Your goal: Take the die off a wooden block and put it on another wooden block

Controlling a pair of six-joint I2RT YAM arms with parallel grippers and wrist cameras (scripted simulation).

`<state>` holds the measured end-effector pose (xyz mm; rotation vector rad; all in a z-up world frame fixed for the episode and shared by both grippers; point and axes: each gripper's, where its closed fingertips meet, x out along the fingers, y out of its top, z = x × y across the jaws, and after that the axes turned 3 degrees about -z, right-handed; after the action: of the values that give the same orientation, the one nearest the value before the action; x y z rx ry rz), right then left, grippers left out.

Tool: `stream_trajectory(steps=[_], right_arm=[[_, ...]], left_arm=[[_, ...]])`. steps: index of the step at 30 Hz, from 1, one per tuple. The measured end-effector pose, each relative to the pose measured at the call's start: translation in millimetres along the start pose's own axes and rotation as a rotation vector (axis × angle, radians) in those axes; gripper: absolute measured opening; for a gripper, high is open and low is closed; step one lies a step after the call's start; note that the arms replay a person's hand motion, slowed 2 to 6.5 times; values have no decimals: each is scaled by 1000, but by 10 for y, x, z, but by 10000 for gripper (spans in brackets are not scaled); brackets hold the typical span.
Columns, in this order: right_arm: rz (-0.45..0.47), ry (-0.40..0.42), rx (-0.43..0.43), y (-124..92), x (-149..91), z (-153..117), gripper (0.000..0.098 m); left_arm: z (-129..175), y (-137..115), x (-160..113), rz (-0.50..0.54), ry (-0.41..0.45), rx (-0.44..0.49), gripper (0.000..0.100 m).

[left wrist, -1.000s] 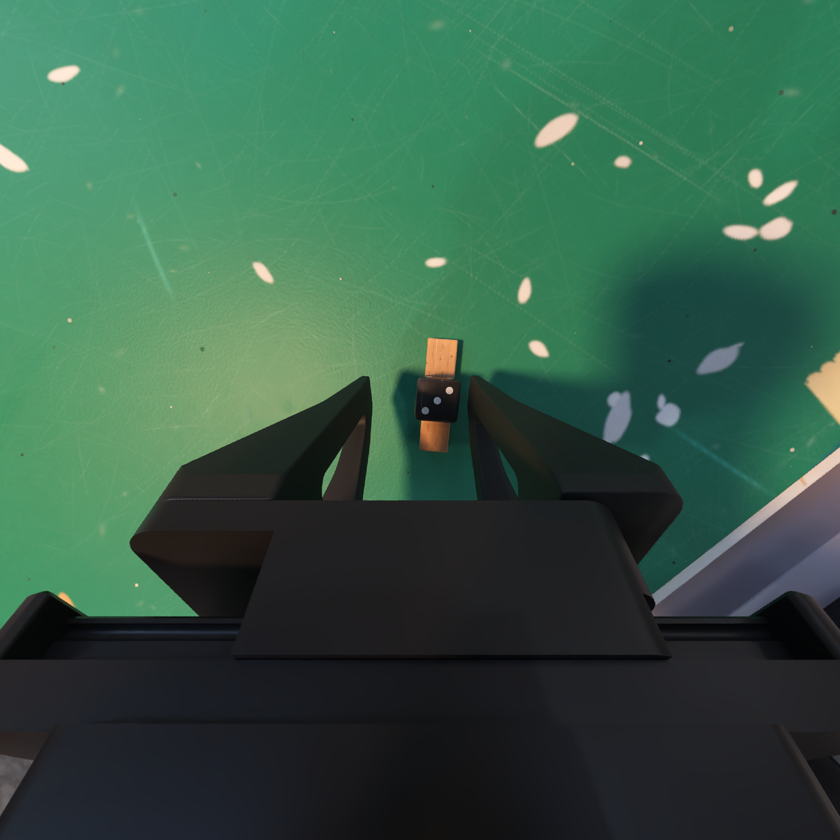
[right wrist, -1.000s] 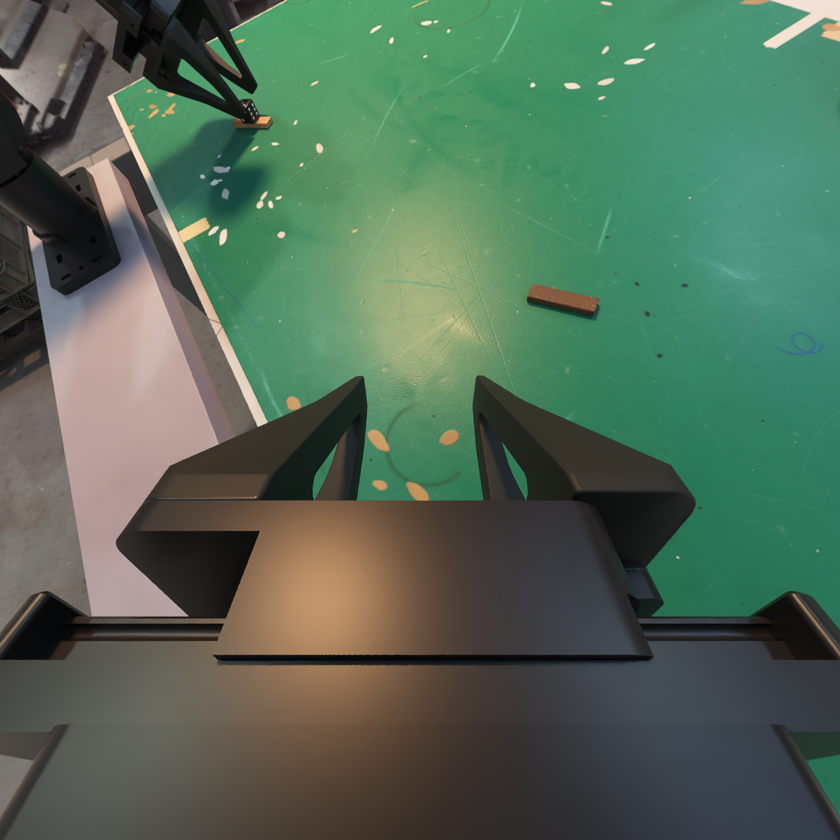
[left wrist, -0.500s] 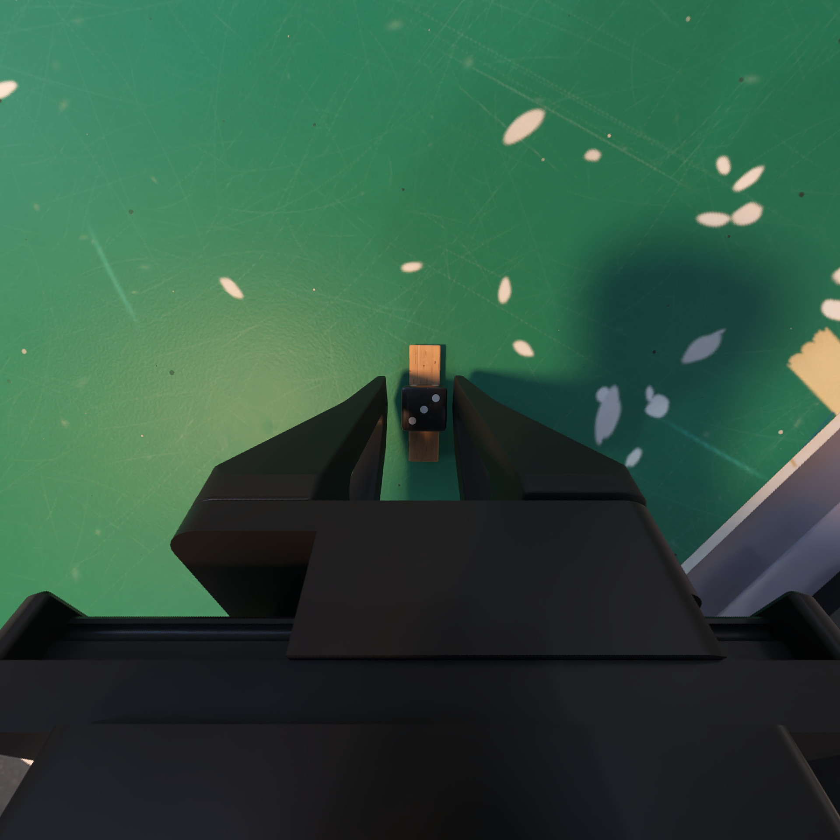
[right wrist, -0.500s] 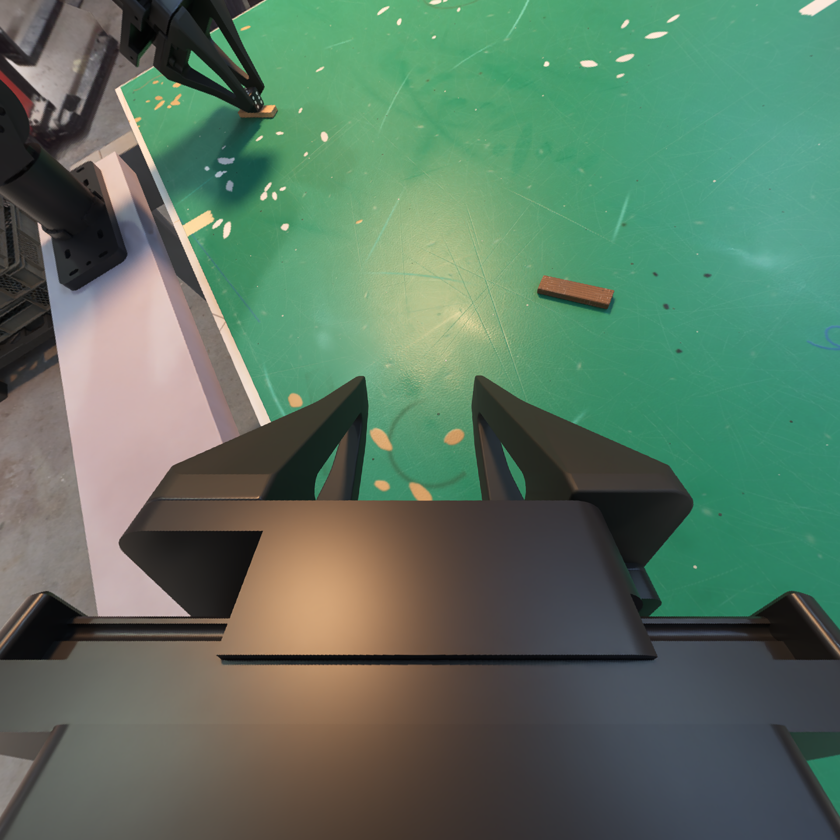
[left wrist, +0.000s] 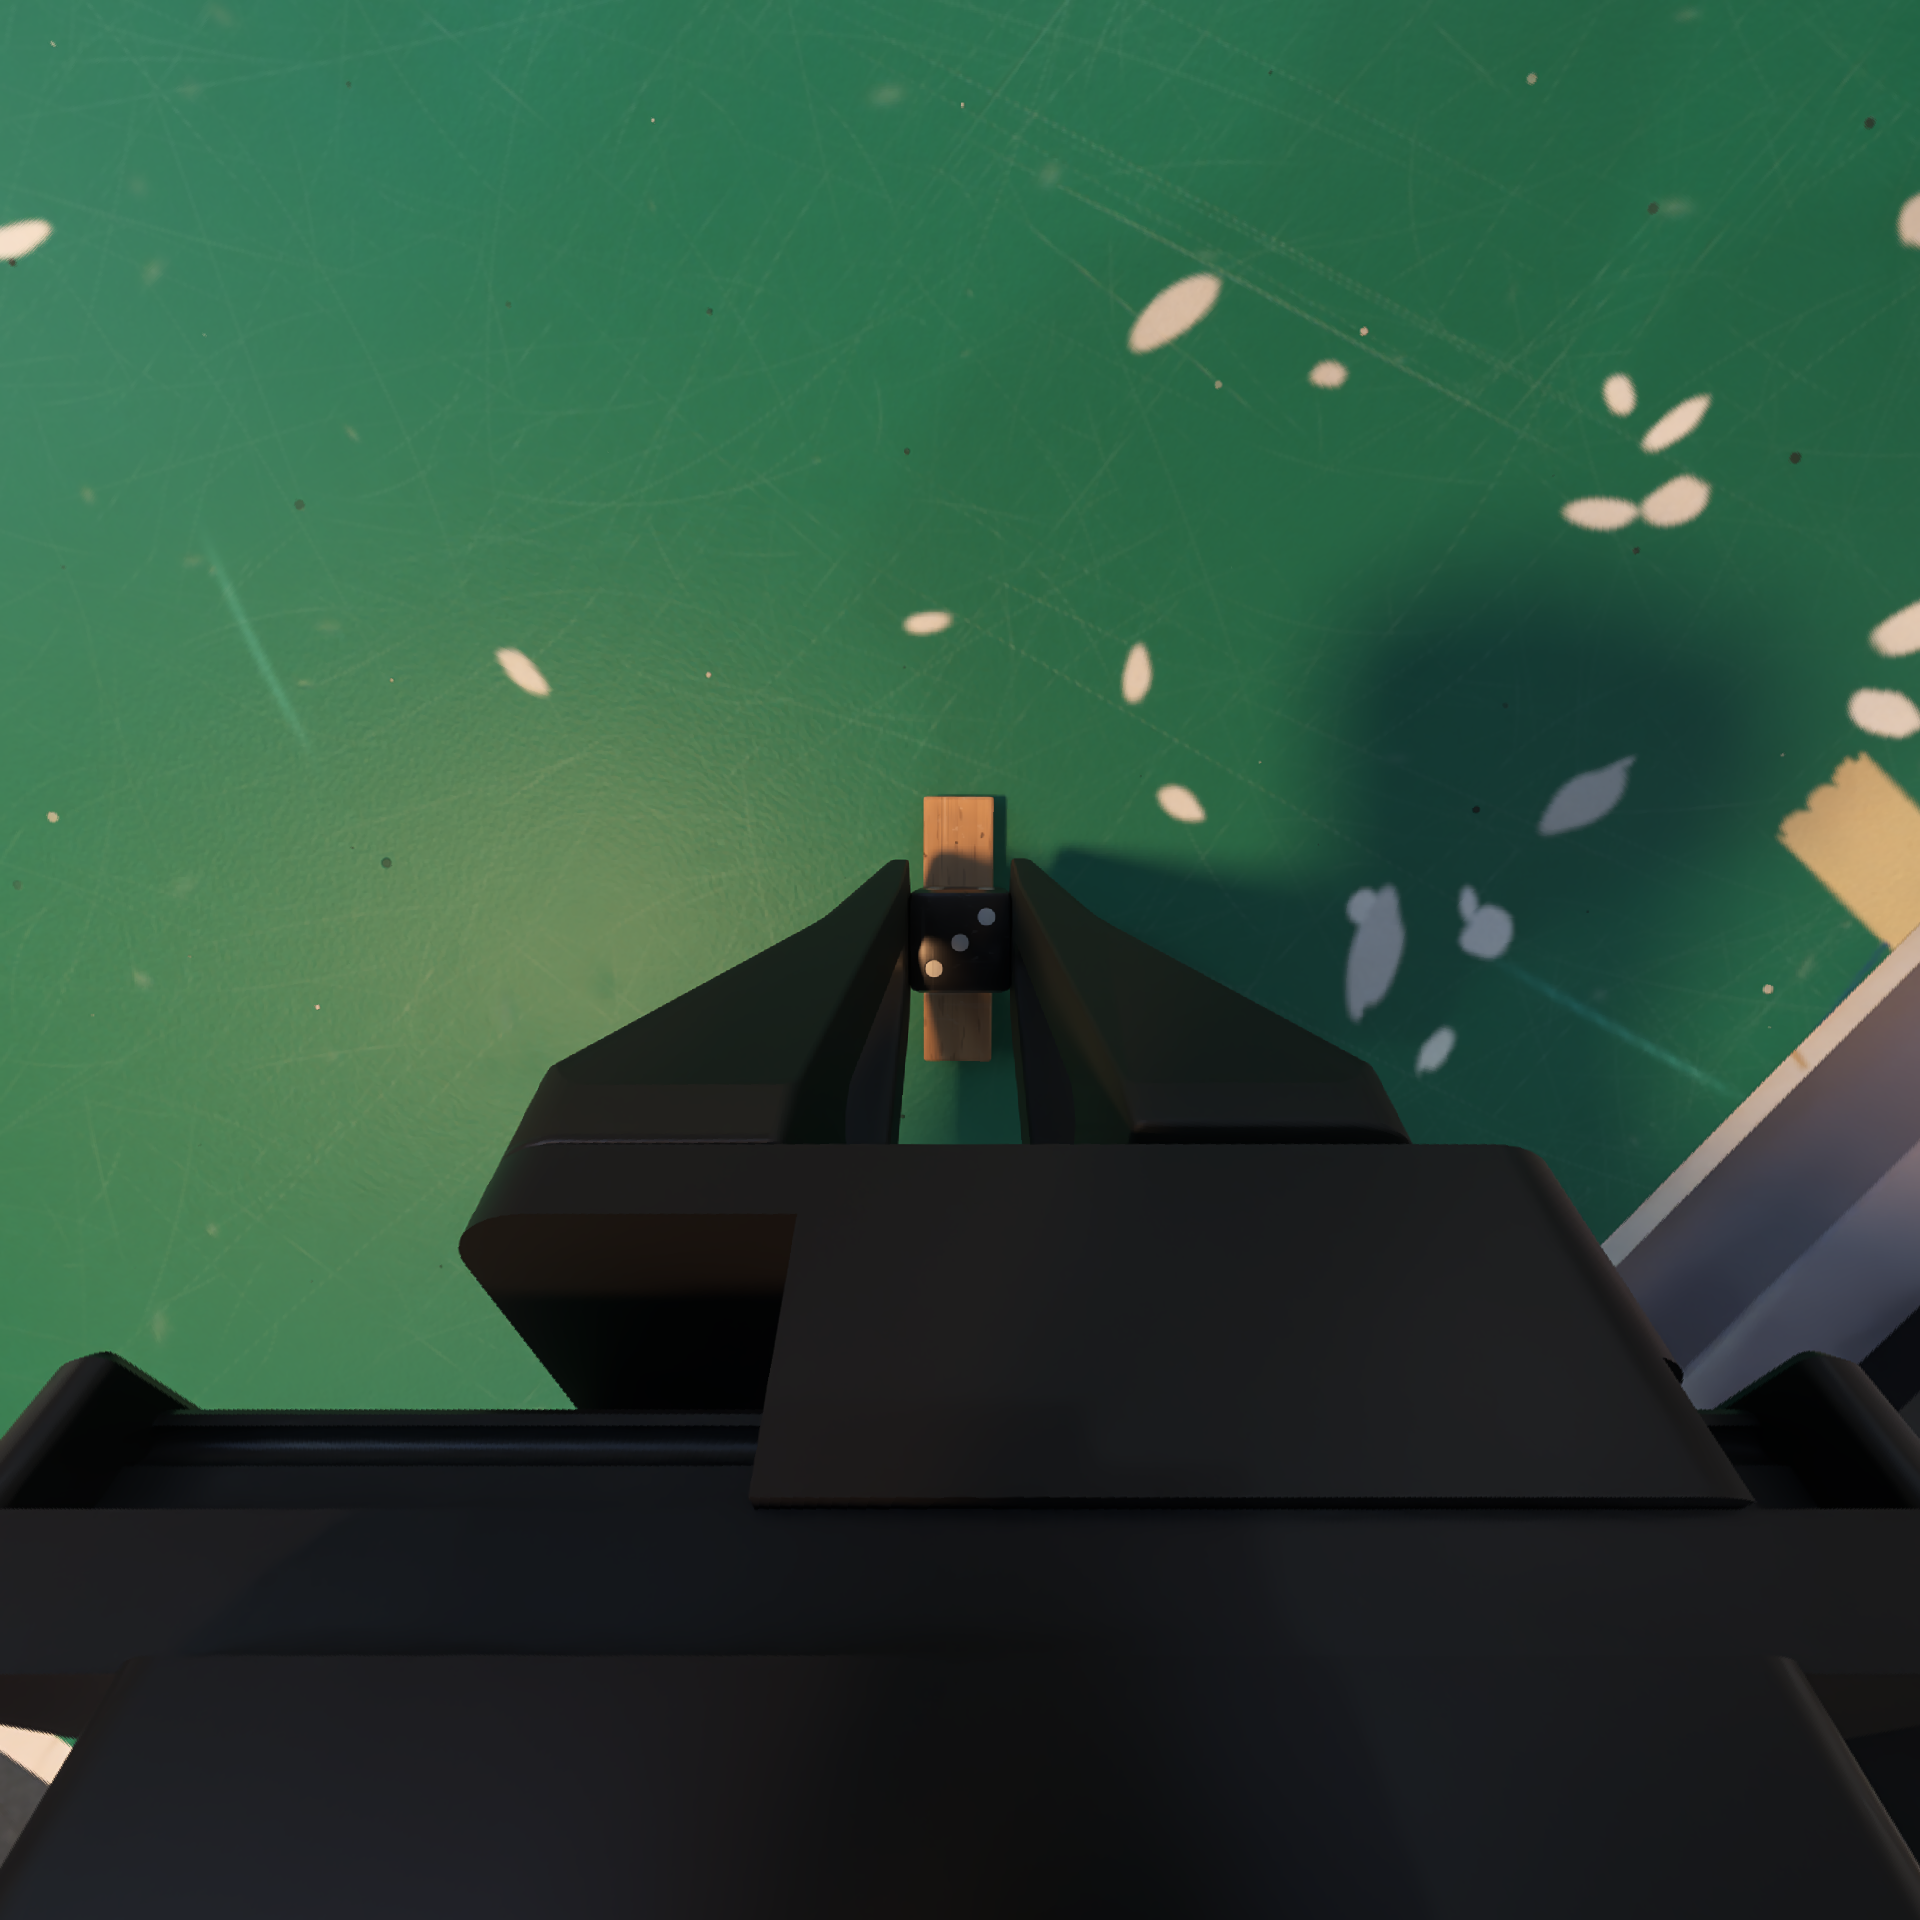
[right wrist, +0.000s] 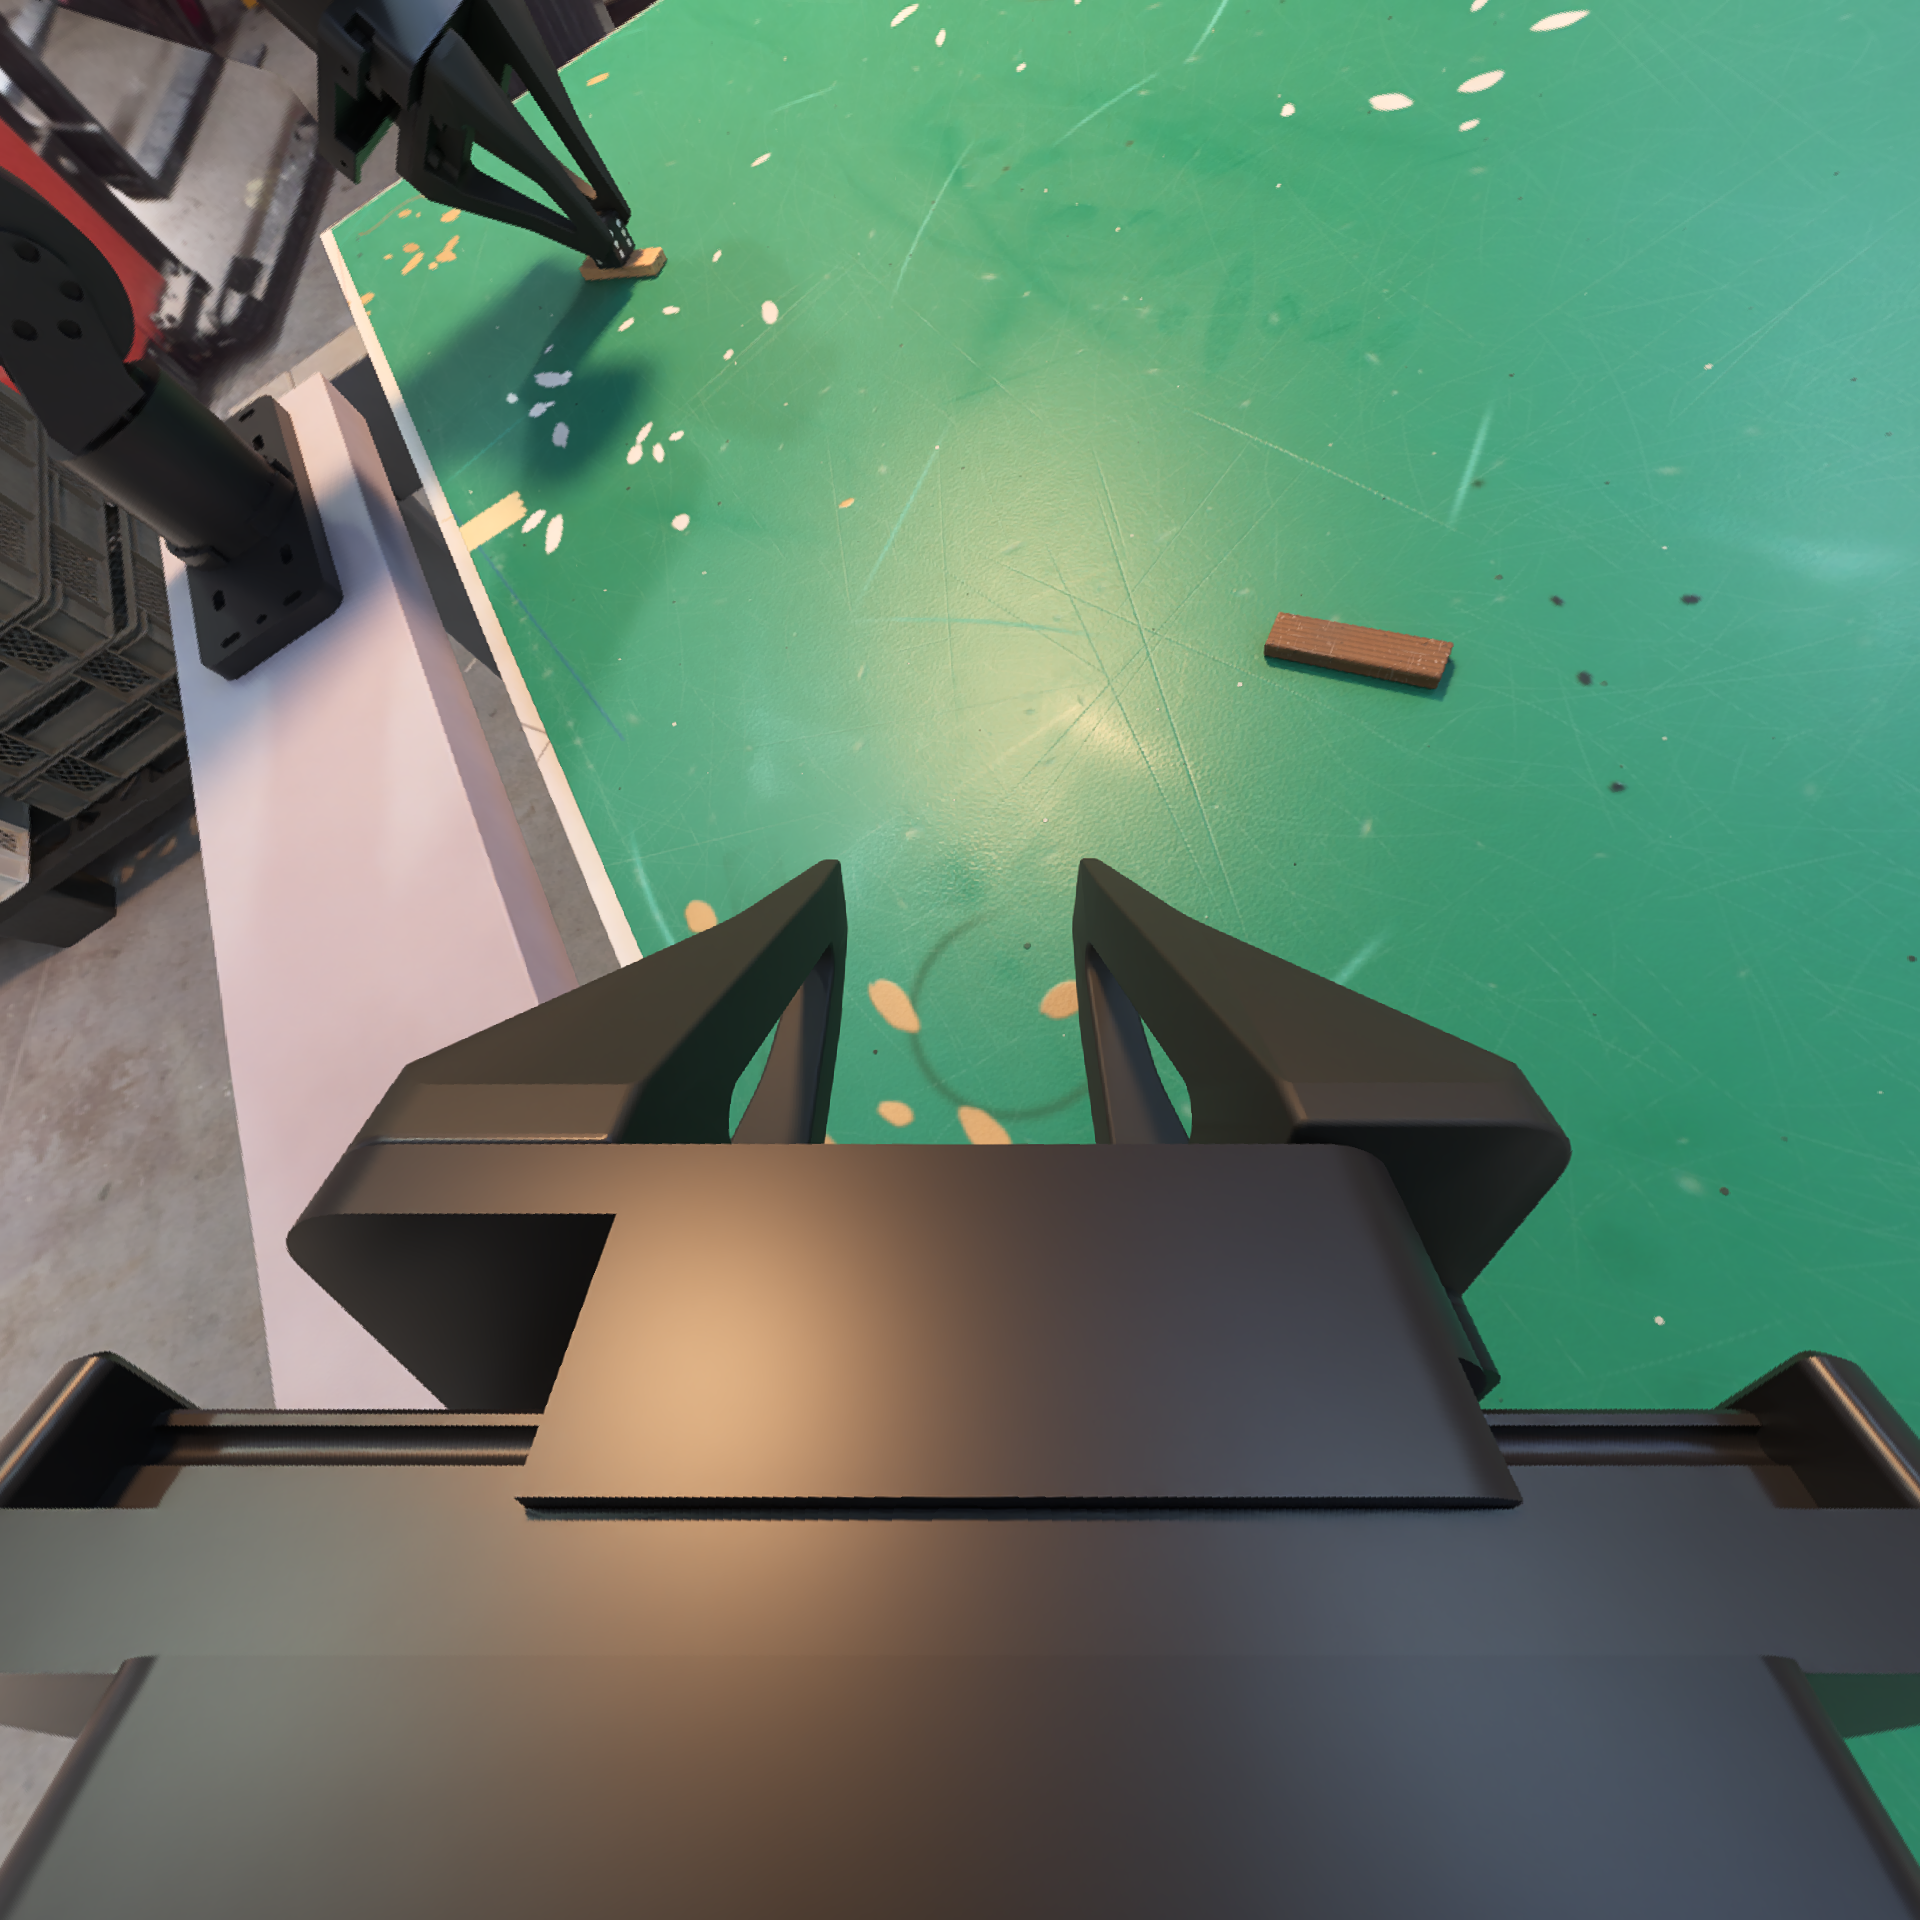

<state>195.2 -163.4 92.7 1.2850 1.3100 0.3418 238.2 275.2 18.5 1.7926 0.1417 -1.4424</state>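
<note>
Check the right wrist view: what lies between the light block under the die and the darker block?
Only bare green mat with pale flecks separates the light block from the darker block.

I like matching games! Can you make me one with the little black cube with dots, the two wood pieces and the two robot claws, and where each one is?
Things
1. small black die with pale dots
2. light tan wooden block
3. dark brown wooden block
4. right gripper

Places or states
A. lying alone on the green mat
B. open, holding nothing
C. under the die
D. squeezed between the left gripper's fingers

Pairs: 1-D, 2-C, 3-A, 4-B
</note>
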Motion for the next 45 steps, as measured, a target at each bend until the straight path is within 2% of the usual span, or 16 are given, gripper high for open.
stream_trajectory(steps=[12,24,35,45], right_arm=[[15,14,11,5,-19,-14,366],[26,0,-7,2,-69,-27,358],[50,-22,-6,15,-112,-14,358],[74,-49,13,21,-123,13,362]], left_arm=[[85,-41,-75,35,0,-10,157],[299,27,-355,133,-31,-36,157],[593,371,-775,266,-41,19,158],[953,883,-964,316,-44,130,158]])
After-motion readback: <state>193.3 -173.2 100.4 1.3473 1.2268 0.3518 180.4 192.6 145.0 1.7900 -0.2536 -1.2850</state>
